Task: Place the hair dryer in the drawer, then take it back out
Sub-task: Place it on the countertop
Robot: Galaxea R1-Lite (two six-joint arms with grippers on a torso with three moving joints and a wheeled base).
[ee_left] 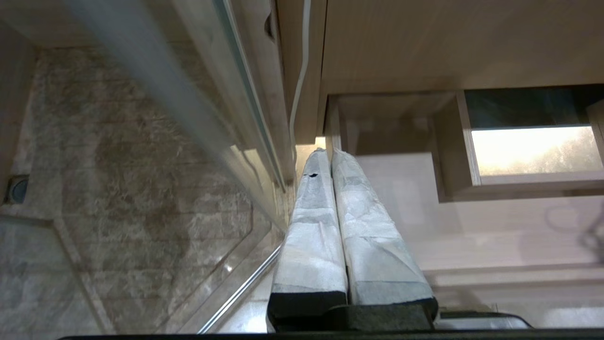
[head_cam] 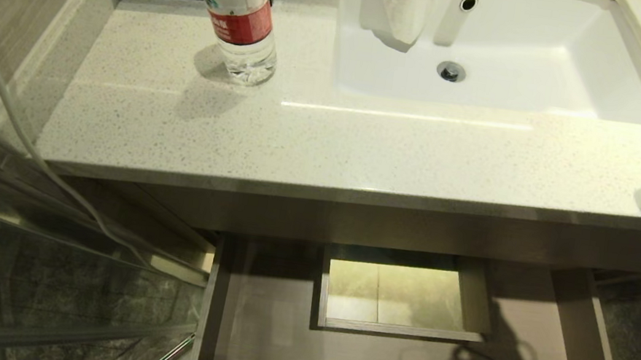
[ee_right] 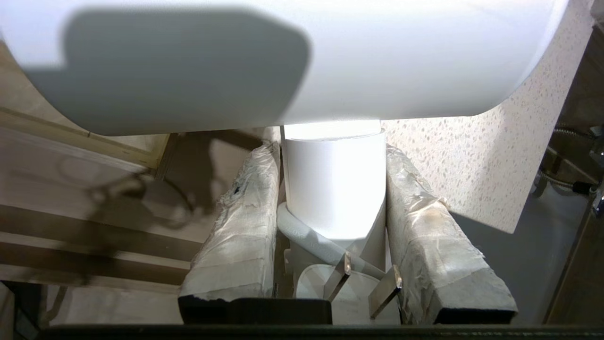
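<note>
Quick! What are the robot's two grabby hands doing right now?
Left gripper: closed, holding nothing.
Right gripper: closed on the white hair dryer, gripping its handle.

A bathroom is showing here: a white sink (head_cam: 559,56) sitting in a speckled vanity surface (head_cam: 240,132) (glass shower panel (head_cam: 36,266) alongside).

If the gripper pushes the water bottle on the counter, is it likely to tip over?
Probably yes. The water bottle stands upright, tall over a narrow base, and looks mostly empty, so likely light. The counter looks smooth; a low push might slide it instead.
</note>
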